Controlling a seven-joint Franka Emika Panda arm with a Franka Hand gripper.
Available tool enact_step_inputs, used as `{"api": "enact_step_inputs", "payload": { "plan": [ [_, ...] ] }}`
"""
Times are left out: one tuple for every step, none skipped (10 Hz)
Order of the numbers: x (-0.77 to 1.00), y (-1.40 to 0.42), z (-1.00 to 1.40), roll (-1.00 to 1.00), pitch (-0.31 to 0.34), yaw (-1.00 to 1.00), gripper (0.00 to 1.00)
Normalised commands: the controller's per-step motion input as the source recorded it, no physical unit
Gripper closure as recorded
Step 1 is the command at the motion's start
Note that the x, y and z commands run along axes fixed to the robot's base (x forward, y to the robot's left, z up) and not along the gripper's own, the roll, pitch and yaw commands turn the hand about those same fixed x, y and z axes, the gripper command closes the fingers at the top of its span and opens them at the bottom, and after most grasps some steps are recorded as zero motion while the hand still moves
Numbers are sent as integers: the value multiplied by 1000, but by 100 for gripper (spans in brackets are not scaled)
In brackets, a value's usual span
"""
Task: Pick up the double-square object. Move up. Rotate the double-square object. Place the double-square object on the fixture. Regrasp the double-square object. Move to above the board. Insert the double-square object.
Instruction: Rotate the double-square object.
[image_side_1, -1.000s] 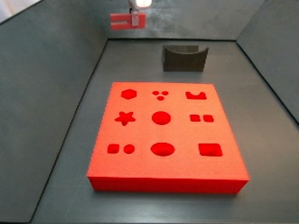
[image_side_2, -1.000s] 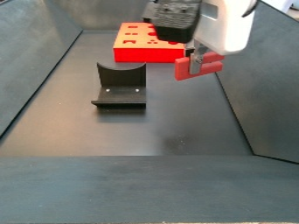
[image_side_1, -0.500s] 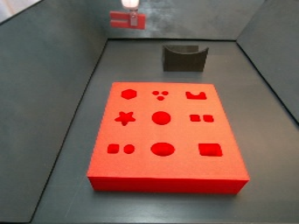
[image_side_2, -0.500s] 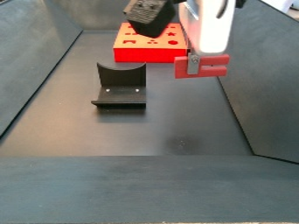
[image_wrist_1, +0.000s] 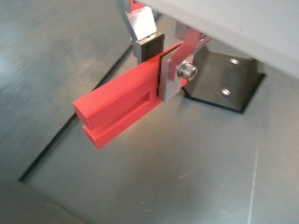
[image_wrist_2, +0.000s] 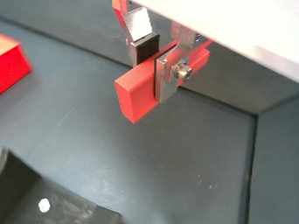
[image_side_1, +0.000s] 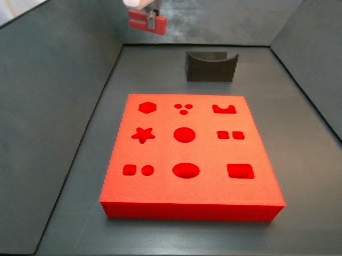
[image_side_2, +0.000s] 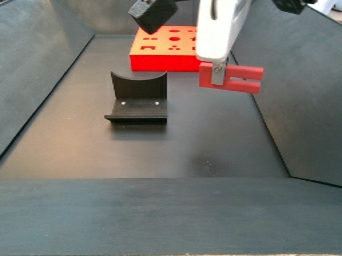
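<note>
Step in hand looks like the rotate, done in the air before the set-down on the fixture (image_side_2: 136, 98). To do it well: finish the turn while well above the fixture so the long end of the double-square object (image_side_2: 233, 77) sweeps clear of the notch walls, keep the grip firm so the piece does not pivot between the pads, and only descend once the flat face is square to the U-notch. Hand (image_wrist_1: 160, 69): fingers (image_wrist_1: 177, 69) closed to the thickness of the piece, clamped on the double-square object near one end, dark pad flat against its face in both wrist views (image_wrist_2: 165, 67); most of the red block sticks out free past the silver plates. It touches nothing else. Relative to the fixture: the hand and piece hang high above the floor, off to one side of it and a little nearer the side camera. The fixture itself is bare, notch empty. The board (image_side_1: 190, 154) lies flat beyond the fixture in that side view, well apart from the hand, cutouts all open.
</note>
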Motion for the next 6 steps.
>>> {"api": "enact_step_inputs", "payload": {
  "plan": [
    [-10, 16, -4, -15, 0, -1000, 100],
    [-11, 16, -4, -15, 0, -1000, 100],
    [-11, 15, -4, -17, 0, -1000, 100],
    [-11, 16, -4, -18, 0, -1000, 100],
    [-11, 16, -4, -19, 0, -1000, 100],
    [-11, 16, -4, -20, 0, -1000, 100]
  ]
}}
